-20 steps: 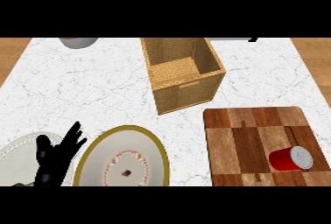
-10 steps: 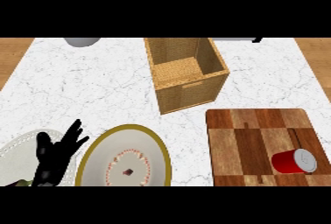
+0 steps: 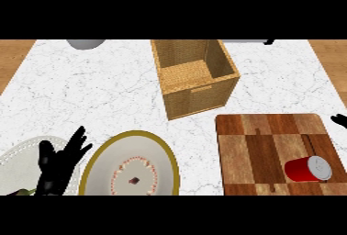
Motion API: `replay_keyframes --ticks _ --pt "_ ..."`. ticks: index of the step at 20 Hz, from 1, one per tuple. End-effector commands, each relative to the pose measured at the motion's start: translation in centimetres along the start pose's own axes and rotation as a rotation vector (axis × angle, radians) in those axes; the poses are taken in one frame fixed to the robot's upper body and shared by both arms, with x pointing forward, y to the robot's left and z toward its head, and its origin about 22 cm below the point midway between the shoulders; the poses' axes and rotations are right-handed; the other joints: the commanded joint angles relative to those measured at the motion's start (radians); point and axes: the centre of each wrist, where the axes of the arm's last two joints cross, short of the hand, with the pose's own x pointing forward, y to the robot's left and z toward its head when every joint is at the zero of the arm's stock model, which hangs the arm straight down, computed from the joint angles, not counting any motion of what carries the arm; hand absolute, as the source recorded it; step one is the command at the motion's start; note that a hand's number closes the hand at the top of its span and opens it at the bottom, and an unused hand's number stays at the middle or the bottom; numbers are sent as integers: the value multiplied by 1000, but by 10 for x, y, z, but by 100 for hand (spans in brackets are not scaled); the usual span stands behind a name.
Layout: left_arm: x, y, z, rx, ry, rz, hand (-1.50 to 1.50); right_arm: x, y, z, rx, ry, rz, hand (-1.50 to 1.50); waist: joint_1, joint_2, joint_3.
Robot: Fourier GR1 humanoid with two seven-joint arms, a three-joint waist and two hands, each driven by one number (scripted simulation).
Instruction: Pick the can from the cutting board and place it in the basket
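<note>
Fingers (image 3: pixel 76 140) of left hand (image 3: pixel 55 167) spread; right hand (image 3: pixel 338 120) state unclear; can (image 3: pixel 310 168) on cutting board (image 3: pixel 264 142).

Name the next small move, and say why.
Probably bring the right hand, barely showing at the view's right edge, toward the can: it stands upright on the cutting board, untouched, and that hand is nearest. The left hand rests open beside the plate.

Free: bare counter (image 3: pixel 88 92) left of basket (image 3: pixel 200 98); open strip between basket and cutting board (image 3: pixel 261 147). Obstacles: basket, open-topped, upright walls; plate (image 3: pixel 108 160), just left of cutting board.
</note>
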Motion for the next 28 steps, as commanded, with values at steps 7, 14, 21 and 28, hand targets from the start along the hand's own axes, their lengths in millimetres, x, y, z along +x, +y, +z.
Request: replay_keyframes --ticks 7,14,21,28 --pt "-17 1 14 -7 77 7 0 -1 51 -24 -12 -10 0 -150 2 6 -7" --pt "-5 18 -11 -2 90 -2 0 -14 54 -37 -20 -27 -13 -150 -5 7 -8" --pt "-25 1 11 -18 86 12 0 -32 72 -55 -24 -7 22 -150 -1 6 -7" --pt "-9 13 0 -7 86 -18 0 -32 96 -64 82 59 60 -150 -1 6 -7"
